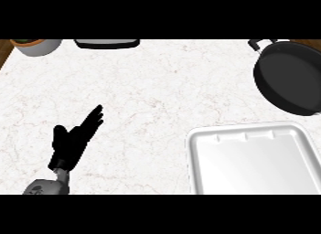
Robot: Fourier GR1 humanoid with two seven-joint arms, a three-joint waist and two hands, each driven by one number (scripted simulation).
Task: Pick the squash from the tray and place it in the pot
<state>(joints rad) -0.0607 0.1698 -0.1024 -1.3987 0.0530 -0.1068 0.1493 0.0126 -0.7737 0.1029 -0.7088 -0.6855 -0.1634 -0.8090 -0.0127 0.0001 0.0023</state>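
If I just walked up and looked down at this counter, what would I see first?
The big black pot at the far right edge stands out most against the white marble counter. Just below it, near the right corner, sits a shiny white tray, and no squash shows on it. On the left side, the robot's black left hand rests open with its fingers straight.
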